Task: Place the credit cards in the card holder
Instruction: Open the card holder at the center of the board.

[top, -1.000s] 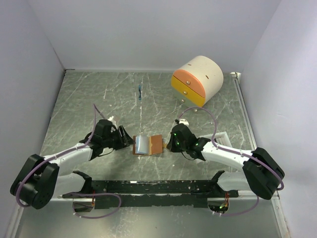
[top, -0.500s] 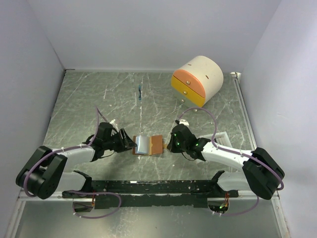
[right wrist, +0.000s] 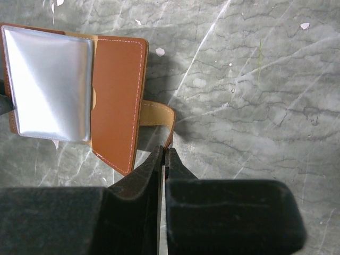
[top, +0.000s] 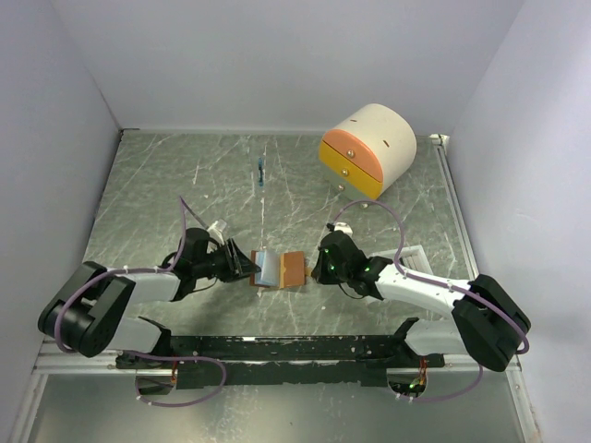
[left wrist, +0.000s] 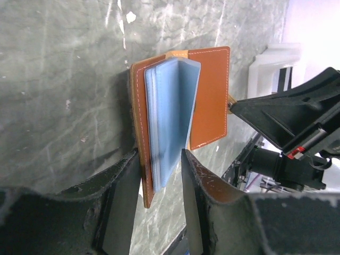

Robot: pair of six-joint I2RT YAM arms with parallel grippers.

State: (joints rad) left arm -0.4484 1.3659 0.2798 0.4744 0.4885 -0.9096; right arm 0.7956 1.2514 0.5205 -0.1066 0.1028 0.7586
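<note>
From above, the wallet (top: 280,269) lies open on the tabletop (top: 166,185), between my left fingers (top: 240,264) and right fingers (top: 317,269). At my left wrist, my fingers (left wrist: 119,202) straddle the flap that carries the pale blue leaves (left wrist: 172,117), close on both sides. I cannot tell whether they pinch it yet, nor whether those leaves are cards or pockets. I should squeeze only lightly, so the pocket mouth is not crushed shut. At my right wrist, my fingers (right wrist: 141,183) are closed on the strap (right wrist: 156,112). A gentle, level pull there should hold the other flap flat without dragging the wallet.
</note>
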